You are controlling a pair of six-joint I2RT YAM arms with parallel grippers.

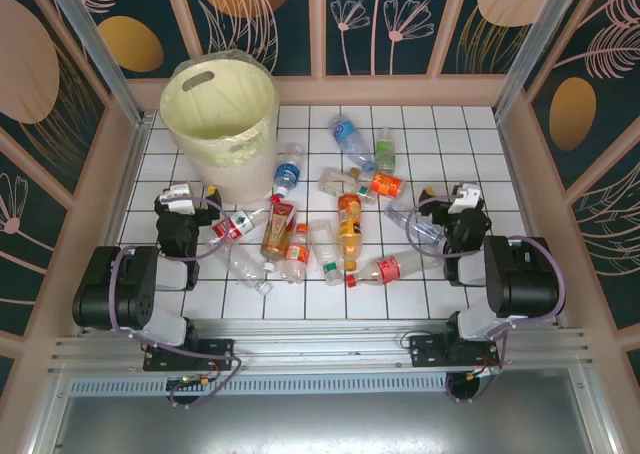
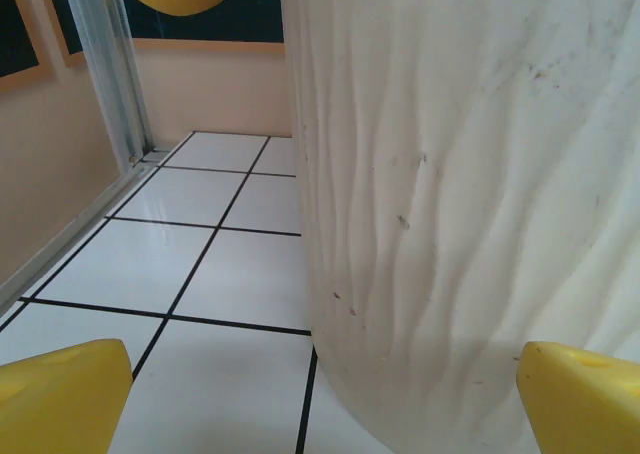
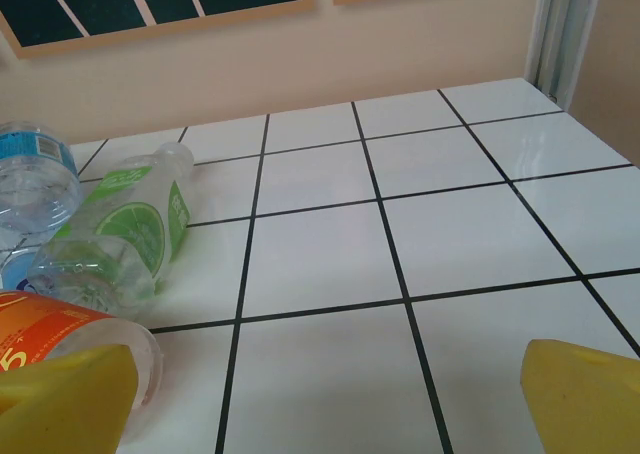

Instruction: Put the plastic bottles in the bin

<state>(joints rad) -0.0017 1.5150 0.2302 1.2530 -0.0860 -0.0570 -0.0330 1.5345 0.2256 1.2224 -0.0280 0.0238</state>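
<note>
We see the plastic bottles (image 1: 340, 224) lying on their sides in a loose scatter across the middle of the white tiled table (image 1: 455, 139), none of them inside the bin (image 1: 232, 159). The bin stands upright at the far left of the table, with a clear liner (image 1: 232, 56) folded over its rim. A blue-labelled bottle (image 1: 287, 171) lies just beside its base. Farther back, a blue-labelled bottle (image 1: 346, 136) and a green-labelled bottle (image 1: 385, 152) lie near each other.

The left claw (image 1: 190, 196) sits low by the bin's near side. Its yellow fingertips (image 2: 60, 394) are spread wide and grip nothing, and from its wrist we see the bin's rippled wall close ahead. The right claw (image 1: 462, 196) sits at the right edge of the scatter, equally wide and empty, with a clear bottle (image 1: 420, 224) just beside it. From its wrist we see the green-labelled and blue-labelled bottles ahead to the left, and an orange-labelled bottle (image 3: 60, 334) nearest its left fingertip.
</note>
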